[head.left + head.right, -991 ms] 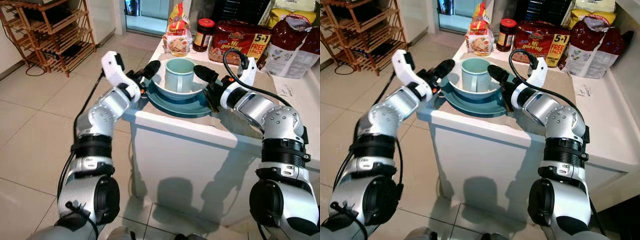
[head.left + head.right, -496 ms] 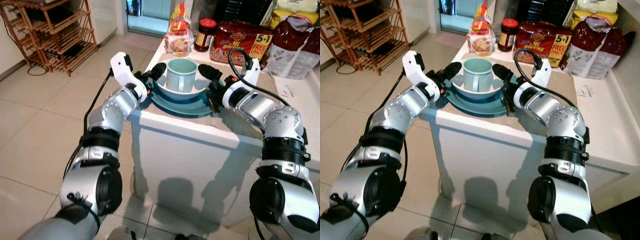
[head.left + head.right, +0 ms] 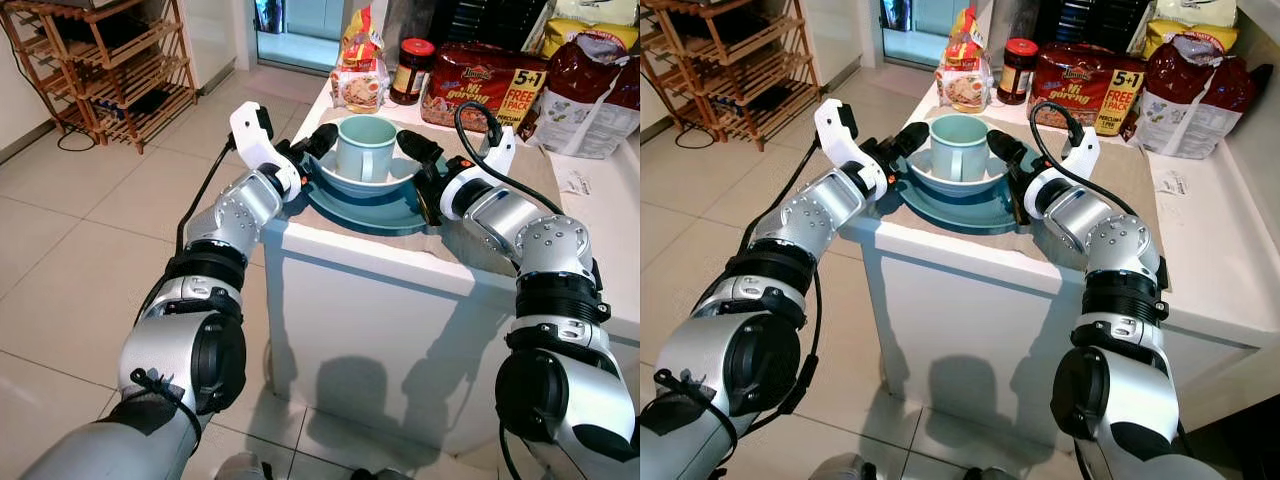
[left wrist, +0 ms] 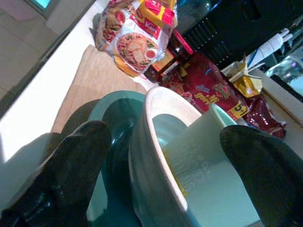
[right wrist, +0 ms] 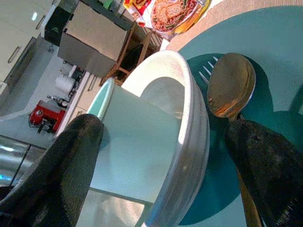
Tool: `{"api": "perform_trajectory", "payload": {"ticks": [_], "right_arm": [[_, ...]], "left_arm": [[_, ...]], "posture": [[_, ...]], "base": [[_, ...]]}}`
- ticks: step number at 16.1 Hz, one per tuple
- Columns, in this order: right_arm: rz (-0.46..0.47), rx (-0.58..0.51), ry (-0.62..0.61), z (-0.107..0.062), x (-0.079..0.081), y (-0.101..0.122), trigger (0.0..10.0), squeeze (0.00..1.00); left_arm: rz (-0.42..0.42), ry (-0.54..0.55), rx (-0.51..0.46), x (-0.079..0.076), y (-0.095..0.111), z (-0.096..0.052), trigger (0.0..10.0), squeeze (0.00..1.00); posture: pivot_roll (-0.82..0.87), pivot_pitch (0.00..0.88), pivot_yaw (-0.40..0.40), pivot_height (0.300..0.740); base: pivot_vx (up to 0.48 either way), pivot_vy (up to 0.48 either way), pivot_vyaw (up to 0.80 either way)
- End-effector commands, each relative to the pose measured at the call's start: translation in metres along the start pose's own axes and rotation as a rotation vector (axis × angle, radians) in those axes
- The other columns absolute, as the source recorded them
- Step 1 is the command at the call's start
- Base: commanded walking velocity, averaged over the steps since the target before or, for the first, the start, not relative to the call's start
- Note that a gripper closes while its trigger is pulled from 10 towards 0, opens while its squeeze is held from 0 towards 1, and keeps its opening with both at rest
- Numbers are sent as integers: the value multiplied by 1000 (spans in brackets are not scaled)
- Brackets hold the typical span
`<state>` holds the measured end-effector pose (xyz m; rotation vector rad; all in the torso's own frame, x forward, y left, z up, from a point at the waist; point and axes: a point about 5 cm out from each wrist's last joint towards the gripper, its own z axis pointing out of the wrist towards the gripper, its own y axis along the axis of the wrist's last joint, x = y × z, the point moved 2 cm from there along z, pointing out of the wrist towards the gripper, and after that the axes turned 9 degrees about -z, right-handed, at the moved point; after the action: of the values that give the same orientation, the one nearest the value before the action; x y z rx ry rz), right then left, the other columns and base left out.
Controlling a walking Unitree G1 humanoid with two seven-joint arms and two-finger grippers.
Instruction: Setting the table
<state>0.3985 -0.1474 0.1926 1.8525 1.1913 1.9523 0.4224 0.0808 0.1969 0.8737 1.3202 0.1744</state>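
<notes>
On counter: left gripper [image 3: 322, 148] | right gripper [image 3: 418, 160] | fingers spread, flanking bowl [image 3: 365, 183]

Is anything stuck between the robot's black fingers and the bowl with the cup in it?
Nothing visible is. The left gripper and the right gripper sit open at opposite sides of the white ceramic bowl, which holds the pale green mug. A gold spoon lies on the teal plate beside the bowl, near the right gripper's outer finger.
</notes>
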Motion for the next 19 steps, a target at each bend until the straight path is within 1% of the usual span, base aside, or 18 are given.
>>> {"api": "perform_trajectory", "payload": {"ticks": [1,4,9,10,11,14,17,19], "right_arm": [[15,9,36,4,9,0,10000,0],[14,10,63,2,12,-1,10000,0],[0,40,103,-4,13,-6,10000,0],[-1,42,105,-4,13,-6,10000,0],[-4,55,105,-8,11,-9,10000,0],[1,64,101,-11,9,-10,10000,0],[-4,61,113,-14,13,-8,10000,0],[-6,54,116,-15,14,-6,10000,0]], "left_arm": [[-11,-73,68,-19,-13,8,10000,0],[-5,-115,112,-23,-20,8,10000,0],[97,-162,200,-24,-32,6,10000,0],[102,-163,201,-24,-32,6,10000,0],[125,-170,207,-25,-32,5,10000,0],[138,-186,198,-29,-28,6,10000,0],[155,-221,190,-38,-25,6,10000,0],[156,-229,186,-41,-24,6,10000,0]], "posture": [[69,13,-43,740],[69,14,-43,740],[71,6,-45,740],[71,6,-45,740],[69,4,-43,740],[68,2,-43,740],[68,0,-40,740],[67,0,-40,740]], "base": [[0,0,0],[0,0,0],[0,0,0],[0,0,0],[0,0,0],[0,0,0],[0,0,0],[0,0,0]]}}
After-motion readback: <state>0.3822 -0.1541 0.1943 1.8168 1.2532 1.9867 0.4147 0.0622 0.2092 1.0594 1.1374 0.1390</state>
